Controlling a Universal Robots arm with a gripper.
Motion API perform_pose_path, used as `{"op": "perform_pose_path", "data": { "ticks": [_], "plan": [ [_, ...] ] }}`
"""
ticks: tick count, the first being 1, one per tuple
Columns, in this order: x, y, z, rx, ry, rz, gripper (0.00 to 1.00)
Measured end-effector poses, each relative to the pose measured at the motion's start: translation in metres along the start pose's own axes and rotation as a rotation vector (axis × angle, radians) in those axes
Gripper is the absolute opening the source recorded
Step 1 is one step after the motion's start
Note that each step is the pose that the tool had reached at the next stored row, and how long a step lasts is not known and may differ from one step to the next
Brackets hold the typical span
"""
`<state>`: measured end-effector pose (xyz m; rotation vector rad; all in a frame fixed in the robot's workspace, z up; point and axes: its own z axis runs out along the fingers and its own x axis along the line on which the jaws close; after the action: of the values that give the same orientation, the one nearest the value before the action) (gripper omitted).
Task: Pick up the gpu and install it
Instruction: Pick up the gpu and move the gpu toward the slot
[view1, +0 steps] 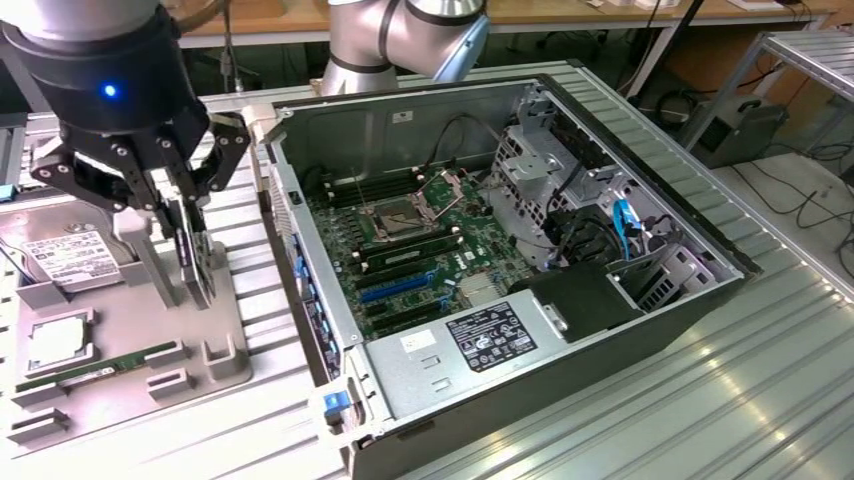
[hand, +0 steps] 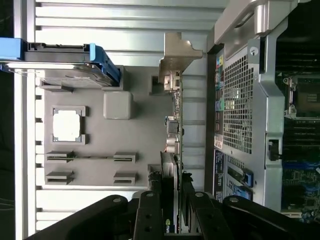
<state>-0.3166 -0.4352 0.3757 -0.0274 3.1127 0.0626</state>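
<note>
Ribbed silvery metal forms the surface (view1: 747, 400). At the exterior view's left, the black hand (view1: 178, 213) is clamped on the top edge of the gpu (view1: 199, 270), a thin dark circuit card held upright in the air above the grey moulded parts tray (view1: 230, 335). Just to the tray's right lies the open black computer case (view1: 667, 185), with its green motherboard (view1: 414, 250) exposed.
</note>
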Motion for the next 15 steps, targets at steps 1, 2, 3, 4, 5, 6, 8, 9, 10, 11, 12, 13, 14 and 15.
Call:
{"op": "perform_pose_path", "data": {
  "ticks": [1, 2, 3, 4, 5, 6, 8, 9, 10, 11, 12, 13, 14, 15],
  "plan": [
    [-0.001, -0.0010, -0.0046, -0.0001, 0.0016, 0.000, 0.26],
    [-0.003, -0.0020, -0.0094, -0.0001, 0.0031, 0.000, 0.26],
    [-0.005, -0.0030, -0.0140, -0.0001, 0.0044, 0.000, 0.26],
    [-0.008, -0.0045, -0.0200, 0.0000, 0.0061, 0.000, 0.26],
    [-0.012, -0.0059, -0.0249, -0.0001, 0.0071, 0.000, 0.26],
    [-0.015, -0.0071, -0.0292, -0.0002, 0.0078, 0.000, 0.26],
    [-0.023, -0.0100, -0.0382, -0.0005, 0.0096, 0.000, 0.26],
    [-0.030, -0.0122, -0.0460, -0.0010, 0.0110, 0.001, 0.26],
    [-0.038, -0.0143, -0.0539, -0.0017, 0.0127, 0.000, 0.26],
    [-0.043, -0.0153, -0.0585, -0.0025, 0.0134, 0.001, 0.26],
    [-0.047, -0.0160, -0.0619, -0.0034, 0.0140, 0.001, 0.26],
    [-0.052, -0.0169, -0.0648, -0.0046, 0.0146, 0.001, 0.26],
    [-0.057, -0.0176, -0.0664, -0.0062, 0.0147, 0.001, 0.26],
    [-0.061, -0.0183, -0.0673, -0.0076, 0.0147, 0.001, 0.26]
  ]
}}
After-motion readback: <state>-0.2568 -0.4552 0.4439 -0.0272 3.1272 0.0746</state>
